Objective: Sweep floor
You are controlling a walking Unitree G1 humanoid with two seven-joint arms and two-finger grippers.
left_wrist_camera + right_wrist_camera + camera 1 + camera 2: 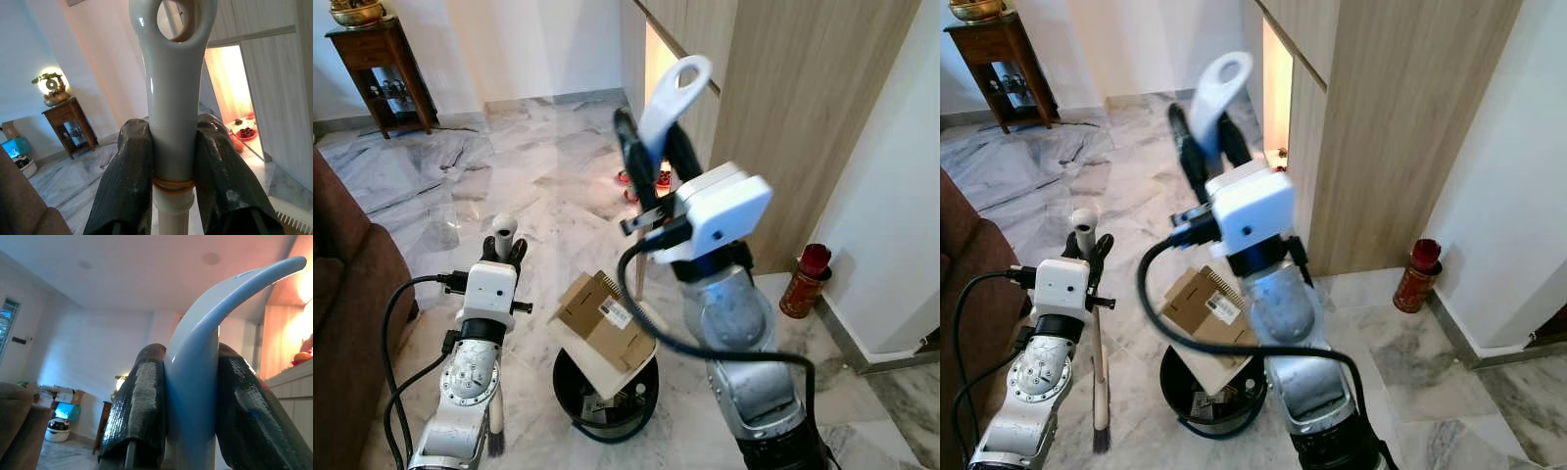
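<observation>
My left gripper (504, 251) is shut on the white top of a broom handle (173, 73), low at my left. The broom's dark brush head (1102, 438) rests on the marble floor beside the arm. Raised at the centre, my right gripper (654, 147) is shut on a long dustpan's white looped handle (677, 86). The dustpan's pan (599, 375) is tilted over a black bin (570, 394). A cardboard box (602, 318) lies on the pan, above the bin's opening.
A brown sofa (342, 284) stands close on my left. A wood-panelled cabinet (803, 117) and a white wall close off the right, with a red canister (806, 279) at their foot. A dark wooden side table (382, 69) is far left. Open marble floor (509, 166) lies ahead.
</observation>
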